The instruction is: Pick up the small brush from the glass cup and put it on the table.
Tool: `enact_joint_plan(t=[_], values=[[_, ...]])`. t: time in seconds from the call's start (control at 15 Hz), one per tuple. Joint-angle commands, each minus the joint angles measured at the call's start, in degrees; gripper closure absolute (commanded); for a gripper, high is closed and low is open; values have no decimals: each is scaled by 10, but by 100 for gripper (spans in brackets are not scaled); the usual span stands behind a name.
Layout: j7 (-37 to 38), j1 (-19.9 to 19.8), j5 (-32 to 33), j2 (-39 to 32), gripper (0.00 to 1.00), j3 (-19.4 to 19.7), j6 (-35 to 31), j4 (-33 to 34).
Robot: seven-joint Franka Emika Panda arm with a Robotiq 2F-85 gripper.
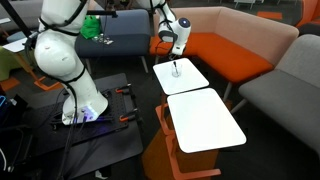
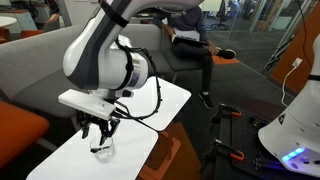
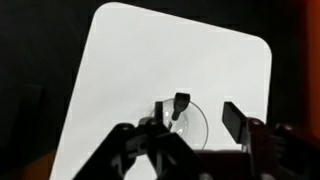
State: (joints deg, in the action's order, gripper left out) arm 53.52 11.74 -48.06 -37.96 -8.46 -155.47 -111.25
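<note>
The glass cup (image 3: 186,124) stands on the white table (image 3: 150,60). In the wrist view it shows as a clear ring. The small brush (image 3: 180,104) stands in it with its dark end up. My gripper (image 3: 197,118) is open. It hangs just above the cup, with one finger on each side of the brush. In an exterior view the gripper (image 1: 173,47) is over the cup (image 1: 177,72) on the far, smaller-looking table (image 1: 190,80). In an exterior view the fingers (image 2: 99,133) sit right over the cup (image 2: 103,151). The brush can be seen there.
A second, larger-looking white tabletop (image 1: 205,120) stands next to the first. An orange sofa (image 1: 225,50) and a grey sofa (image 1: 290,90) run round the tables. The robot base (image 1: 75,90) stands beside them. A seated person (image 2: 190,45) is behind.
</note>
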Motion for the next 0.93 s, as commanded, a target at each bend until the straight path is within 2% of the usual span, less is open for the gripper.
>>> enact_joint_plan(t=[0.0, 0.2, 0.33, 0.67, 0.87], values=[[6, -4, -11, 20, 35, 8, -1, -25], [4, -11, -9, 16, 60, 10, 9, -21], [4, -14, -7, 13, 65, 11, 15, -17], [5, -18, -5, 1, 56, 11, 28, -7], [8, -18, -2, -9, 56, 13, 38, 3]])
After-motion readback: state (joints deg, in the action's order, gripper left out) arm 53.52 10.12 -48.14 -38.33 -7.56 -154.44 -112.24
